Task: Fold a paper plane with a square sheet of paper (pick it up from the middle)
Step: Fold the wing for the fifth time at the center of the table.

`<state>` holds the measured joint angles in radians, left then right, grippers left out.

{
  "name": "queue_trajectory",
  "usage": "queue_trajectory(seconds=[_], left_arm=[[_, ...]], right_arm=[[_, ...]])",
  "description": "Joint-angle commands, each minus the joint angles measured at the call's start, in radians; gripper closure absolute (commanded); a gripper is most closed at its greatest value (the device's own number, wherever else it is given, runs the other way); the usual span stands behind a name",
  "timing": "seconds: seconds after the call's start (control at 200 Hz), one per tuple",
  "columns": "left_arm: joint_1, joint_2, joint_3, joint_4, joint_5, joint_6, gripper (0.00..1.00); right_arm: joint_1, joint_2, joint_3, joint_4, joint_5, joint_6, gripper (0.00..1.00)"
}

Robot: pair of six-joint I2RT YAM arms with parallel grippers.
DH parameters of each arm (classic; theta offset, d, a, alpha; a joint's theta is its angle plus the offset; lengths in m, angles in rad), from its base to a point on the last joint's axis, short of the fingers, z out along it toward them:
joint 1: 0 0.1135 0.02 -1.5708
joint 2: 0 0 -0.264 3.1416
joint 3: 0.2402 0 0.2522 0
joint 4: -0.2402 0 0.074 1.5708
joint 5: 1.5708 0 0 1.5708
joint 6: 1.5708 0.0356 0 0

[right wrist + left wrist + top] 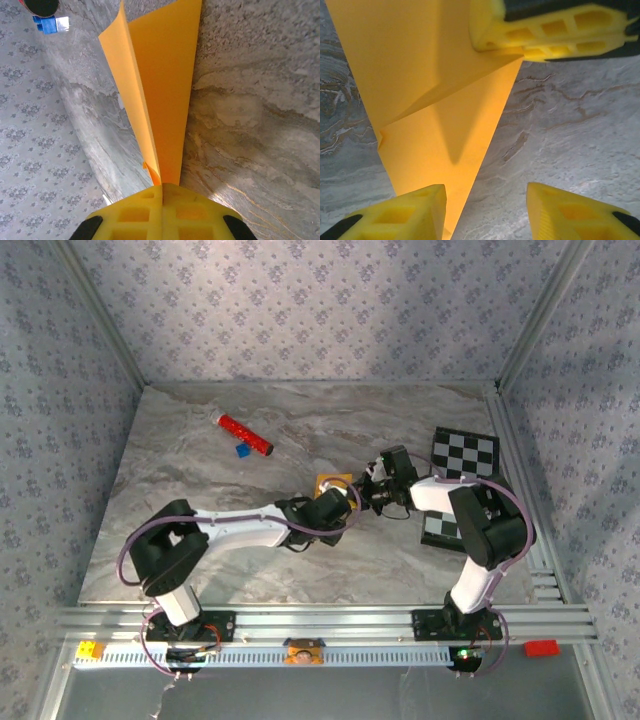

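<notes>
The square sheet of paper (328,483) is orange-yellow and folded into a pointed wedge with layered flaps, much like a paper plane. It is held up off the marble table at the middle. My right gripper (162,190) is shut on its narrow end, and the paper (165,75) fans away from the pads. In the left wrist view the right gripper's yellow fingers (545,35) pinch a flap of the paper (420,75). My left gripper (487,215) is open; its left finger lies over the paper's tip and the right finger stands over bare table. The left gripper (345,502) and right gripper (372,487) meet at the paper.
A red cylinder (245,435) and a small blue block (241,451) lie at the back left. A black-and-white checkered board (463,453) lies at the right, partly under the right arm. Patterned walls enclose the table on three sides.
</notes>
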<state>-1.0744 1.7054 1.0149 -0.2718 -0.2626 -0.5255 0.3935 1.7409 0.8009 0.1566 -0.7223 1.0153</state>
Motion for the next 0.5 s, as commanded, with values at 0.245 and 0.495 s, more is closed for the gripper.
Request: queue_trajectory(seconds=[0.245,0.495], left_arm=[[-0.065,0.088,0.080,-0.128,-0.207,0.045,0.54],[-0.083,0.106,0.065,-0.131,-0.257,0.039,0.58]], right_arm=[[0.007,-0.026,-0.006,0.000,0.011,0.027,1.00],[0.007,-0.027,-0.007,-0.002,0.013,0.029,1.00]])
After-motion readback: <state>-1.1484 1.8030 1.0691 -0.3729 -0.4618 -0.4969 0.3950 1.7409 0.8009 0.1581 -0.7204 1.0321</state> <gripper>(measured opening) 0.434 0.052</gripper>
